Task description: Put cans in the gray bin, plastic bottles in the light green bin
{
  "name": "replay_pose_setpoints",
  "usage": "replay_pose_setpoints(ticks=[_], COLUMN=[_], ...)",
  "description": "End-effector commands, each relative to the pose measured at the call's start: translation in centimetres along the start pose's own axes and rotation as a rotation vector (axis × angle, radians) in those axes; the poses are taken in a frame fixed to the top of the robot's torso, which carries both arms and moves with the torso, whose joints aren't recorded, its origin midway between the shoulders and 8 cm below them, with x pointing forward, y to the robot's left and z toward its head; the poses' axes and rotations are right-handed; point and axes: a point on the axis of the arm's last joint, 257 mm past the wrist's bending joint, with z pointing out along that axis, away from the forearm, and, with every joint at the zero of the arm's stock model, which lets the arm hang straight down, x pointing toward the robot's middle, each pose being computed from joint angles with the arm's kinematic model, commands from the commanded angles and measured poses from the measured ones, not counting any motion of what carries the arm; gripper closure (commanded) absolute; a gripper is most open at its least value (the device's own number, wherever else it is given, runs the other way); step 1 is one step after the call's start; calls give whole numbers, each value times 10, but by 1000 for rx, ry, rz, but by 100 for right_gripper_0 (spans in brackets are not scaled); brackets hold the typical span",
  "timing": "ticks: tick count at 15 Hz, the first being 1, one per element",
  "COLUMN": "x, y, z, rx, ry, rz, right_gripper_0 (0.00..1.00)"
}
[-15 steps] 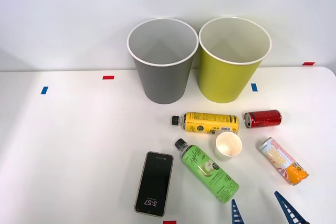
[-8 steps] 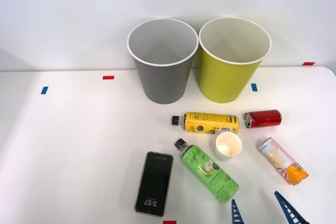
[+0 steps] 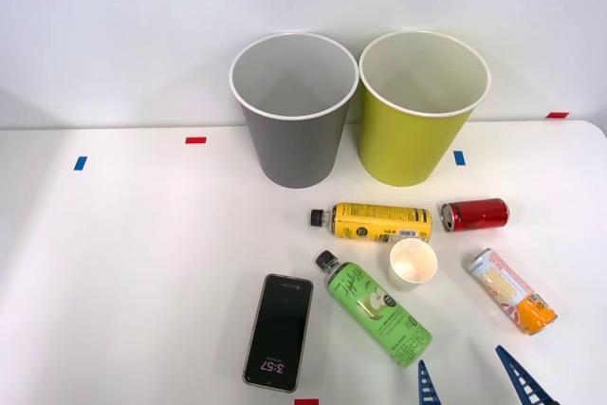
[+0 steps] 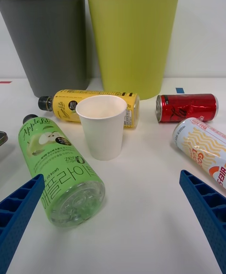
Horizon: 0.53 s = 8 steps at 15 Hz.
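The gray bin (image 3: pixel 293 107) (image 4: pixel 47 43) and the light green bin (image 3: pixel 421 104) (image 4: pixel 132 39) stand side by side at the back of the table. In front of them lie the yellow-label bottle (image 3: pixel 372 222) (image 4: pixel 70 105), the red can (image 3: pixel 474 214) (image 4: pixel 187 107), the green apple bottle (image 3: pixel 375 308) (image 4: pixel 59 170) and the orange-and-white can (image 3: pixel 511 291) (image 4: pixel 205 148). My right gripper (image 3: pixel 471 384) (image 4: pixel 113 222) is open at the table's near edge, just in front of the green bottle's base and the slim can, holding nothing.
A white paper cup (image 3: pixel 413 264) (image 4: pixel 101 125) stands upright between the bottles and cans. A black phone (image 3: pixel 279 331) lies left of the green bottle. Small red and blue tape marks dot the white table (image 3: pixel 133 263).
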Motion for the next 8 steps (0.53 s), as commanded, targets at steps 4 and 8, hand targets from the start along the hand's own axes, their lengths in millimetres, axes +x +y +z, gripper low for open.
replay_pose_setpoints(ticks=[4, 8], x=[0, 0], y=[0, 0], z=[0, 0], rx=[0, 0], ry=[0, 0], rz=[0, 0], right_gripper_0=[0, 0])
